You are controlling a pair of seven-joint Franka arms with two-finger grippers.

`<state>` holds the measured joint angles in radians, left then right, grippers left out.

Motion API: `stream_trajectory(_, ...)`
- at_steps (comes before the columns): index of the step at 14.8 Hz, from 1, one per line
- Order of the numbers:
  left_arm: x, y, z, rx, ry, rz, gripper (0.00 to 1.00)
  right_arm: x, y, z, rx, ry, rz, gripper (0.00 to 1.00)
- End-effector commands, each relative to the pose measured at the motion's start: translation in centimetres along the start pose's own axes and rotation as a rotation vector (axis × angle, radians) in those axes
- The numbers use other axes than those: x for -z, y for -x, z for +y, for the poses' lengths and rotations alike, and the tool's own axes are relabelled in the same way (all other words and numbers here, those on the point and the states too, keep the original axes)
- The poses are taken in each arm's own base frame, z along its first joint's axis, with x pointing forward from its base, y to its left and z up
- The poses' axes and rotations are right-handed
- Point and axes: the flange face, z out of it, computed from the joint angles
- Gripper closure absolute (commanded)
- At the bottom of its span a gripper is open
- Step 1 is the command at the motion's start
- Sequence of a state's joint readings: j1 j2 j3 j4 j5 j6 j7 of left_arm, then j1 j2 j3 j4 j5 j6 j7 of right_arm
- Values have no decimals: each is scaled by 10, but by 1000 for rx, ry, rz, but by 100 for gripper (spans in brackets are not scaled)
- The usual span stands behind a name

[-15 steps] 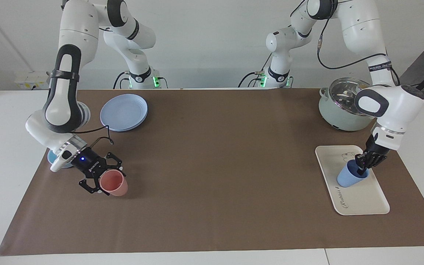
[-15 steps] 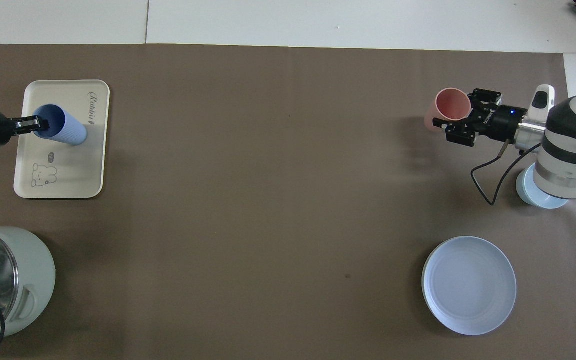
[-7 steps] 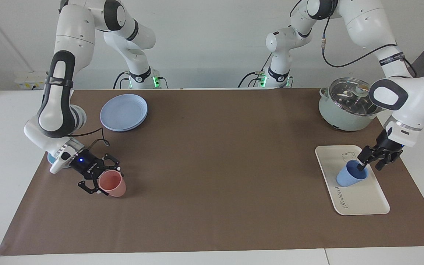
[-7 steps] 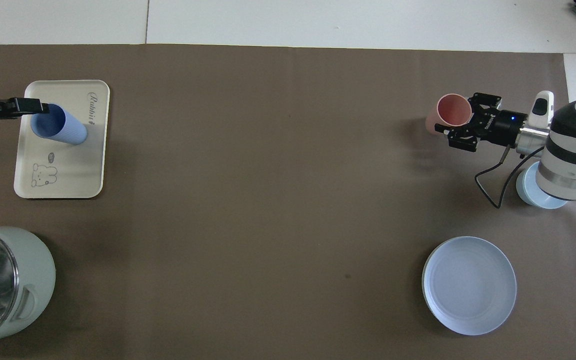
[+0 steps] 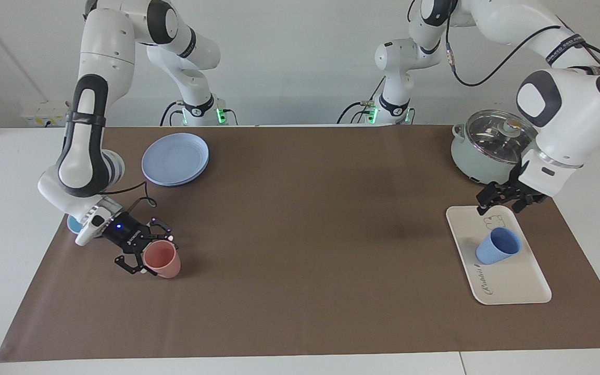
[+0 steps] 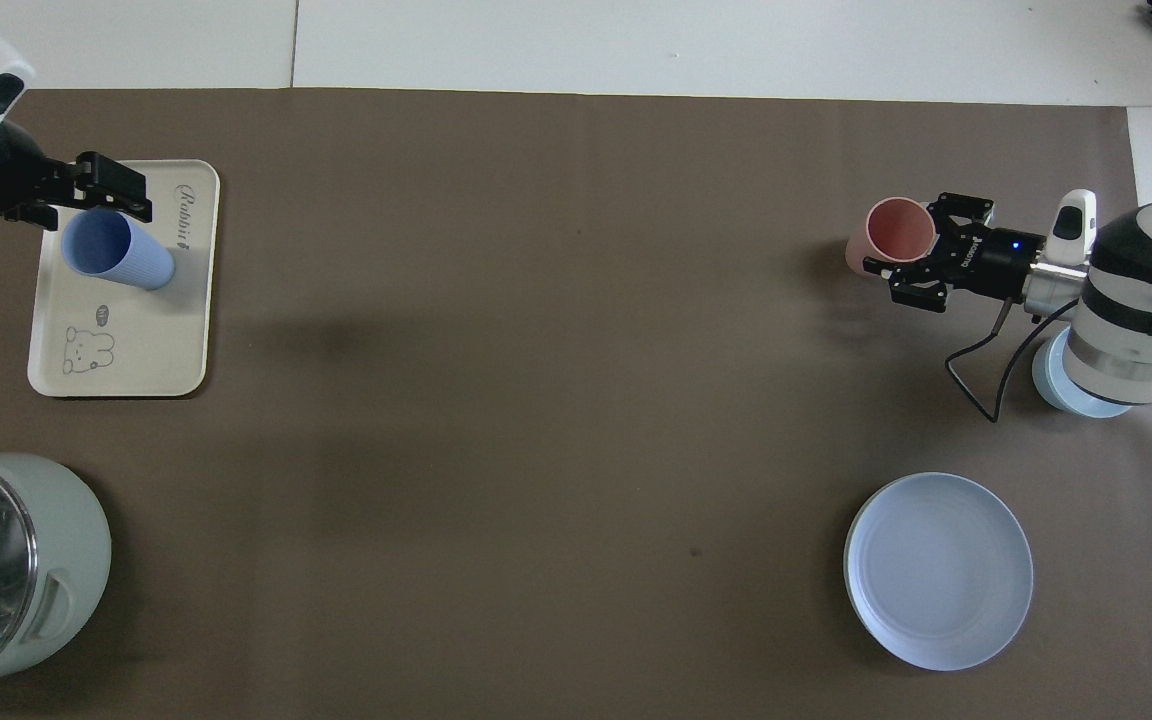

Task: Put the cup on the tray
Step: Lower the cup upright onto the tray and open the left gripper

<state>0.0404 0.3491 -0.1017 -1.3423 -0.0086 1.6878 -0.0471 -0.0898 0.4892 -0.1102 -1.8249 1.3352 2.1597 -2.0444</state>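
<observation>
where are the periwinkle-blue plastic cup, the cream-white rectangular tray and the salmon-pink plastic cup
periwinkle-blue plastic cup (image 5: 497,248), facing view, outer wall
cream-white rectangular tray (image 5: 513,284), facing view, bare floor near the lettering
salmon-pink plastic cup (image 6: 901,227), overhead view, inside of the mouth

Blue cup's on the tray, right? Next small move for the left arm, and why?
Yes: the cup stands upright on the tray, and the open left gripper is above it, holding nothing. Probably pull that arm clear. The right gripper is shut on the pink cup, which likely goes next.
</observation>
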Motion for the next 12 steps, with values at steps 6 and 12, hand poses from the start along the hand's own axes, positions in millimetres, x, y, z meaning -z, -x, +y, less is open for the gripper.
stream_trajectory(6,81,61,34,-17,-92,-23,0,2,-3,-1,-1,8,51,0)
stream_trajectory(12,96,89,30,-20,-102,-32,0,31,-62,-11,-86,13,40,0)
